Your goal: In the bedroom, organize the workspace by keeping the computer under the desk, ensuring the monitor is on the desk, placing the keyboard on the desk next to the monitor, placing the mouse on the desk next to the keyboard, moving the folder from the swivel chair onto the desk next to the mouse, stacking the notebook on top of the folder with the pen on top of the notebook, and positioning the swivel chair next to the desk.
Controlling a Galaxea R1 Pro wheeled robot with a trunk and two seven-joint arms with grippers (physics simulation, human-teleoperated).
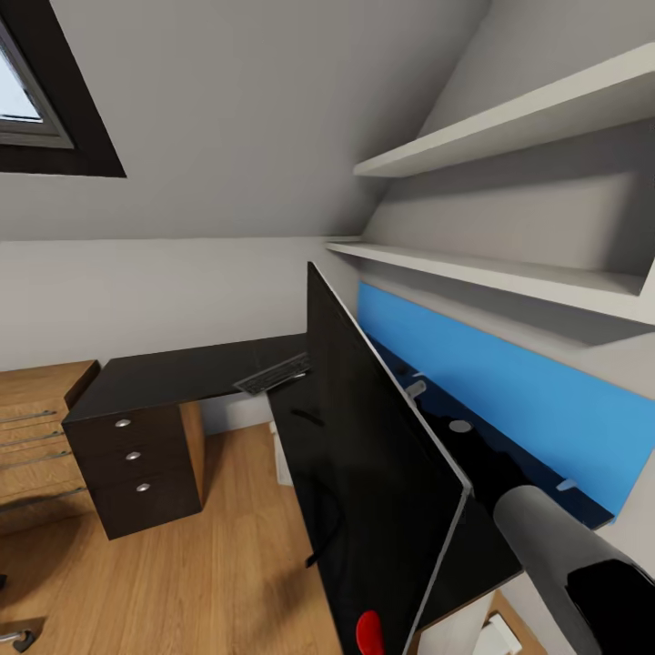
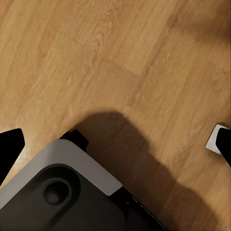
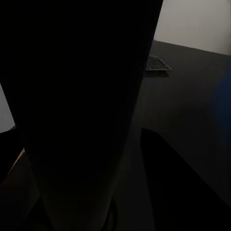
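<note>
The monitor [image 1: 382, 473] stands on the glossy black top of the L-shaped desk [image 1: 182, 375], seen from the head camera almost edge-on, its wide black front facing the open room and its thin pale rim running from a high far corner down toward the near end of the desk. A red dot [image 1: 369, 634] marks its near lower corner. Behind it, along the desk's back edge, rises the blue upright panel [image 1: 509, 391], with 2 white wall shelves [image 1: 509, 273] above. The keyboard [image 1: 275, 373] lies flat near the desk's inner corner, beyond the far end of the monitor and apart from it; the right wrist camera also picks it out [image 3: 158, 63] as a small grey strip on the dark top, past the screen's black bulk [image 3: 77, 110].

The robot's right arm [image 1: 564, 555] reaches in from the near end of the desk, between the monitor's back and the blue panel; its pincer is hidden behind the screen, so whether it is clenched or released cannot be told. The left pincer's 2 dark fingertips [image 2: 9, 147] sit at opposite edges of the left wrist view, spread wide and gripping nothing, above light wood floor [image 2: 120, 57] and the robot's own grey base [image 2: 62, 187]. A dark 3-drawer unit [image 1: 136, 464] stands under the desk's far wing.
</note>
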